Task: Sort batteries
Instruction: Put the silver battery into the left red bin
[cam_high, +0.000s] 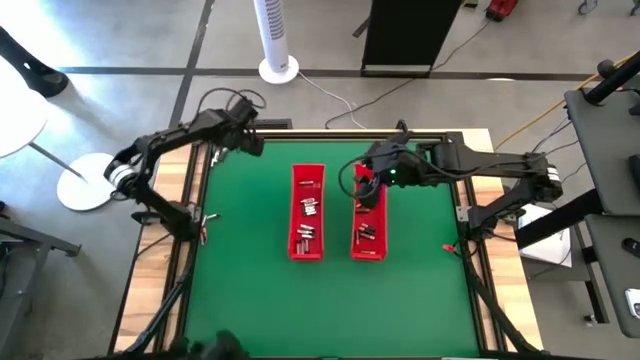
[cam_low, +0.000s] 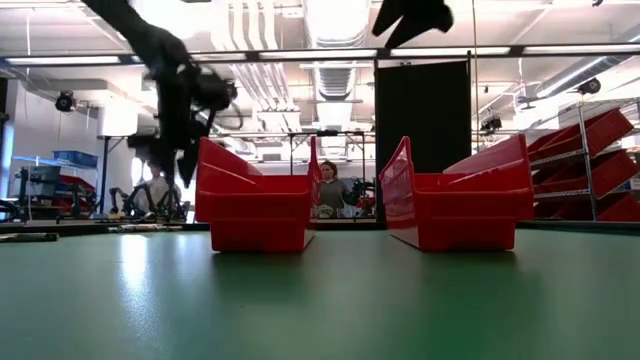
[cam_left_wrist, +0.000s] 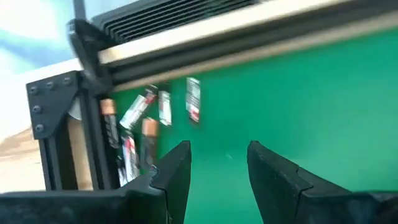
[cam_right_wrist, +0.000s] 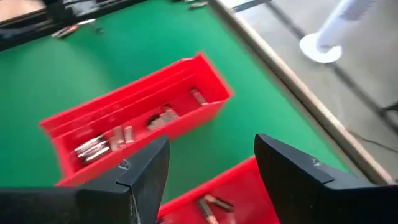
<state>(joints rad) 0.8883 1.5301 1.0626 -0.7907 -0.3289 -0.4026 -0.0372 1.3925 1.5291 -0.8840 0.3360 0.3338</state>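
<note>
On the green mat (cam_high: 250, 290) covering the table, two long red plastic trays stand side by side near the middle, running near to far. The left red tray (cam_high: 307, 212) holds a scatter of small silvery and dark cylindrical batteries (cam_high: 309, 208) along its floor, most towards its near half. The right red tray (cam_high: 369, 225) holds a few more, seen best at its near end. Farther off, at the far left corner of the mat beside the black frame rail, a small loose heap of unsorted batteries (cam_left_wrist: 146, 118) lies on the green surface; some have reddish or coppery ends.

Judging from this, the sort is well along but not done: both trays already carry batteries, and the corner heap has yet to be dealt with.

The right gripper (cam_right_wrist: 211, 174) hangs over the far end of the right tray with its two dark fingers spread apart and nothing between them, touching neither tray. The left gripper (cam_left_wrist: 217, 165) hovers above the mat near the corner heap, fingers parted and empty, the batteries lying just beyond its tips.
</note>
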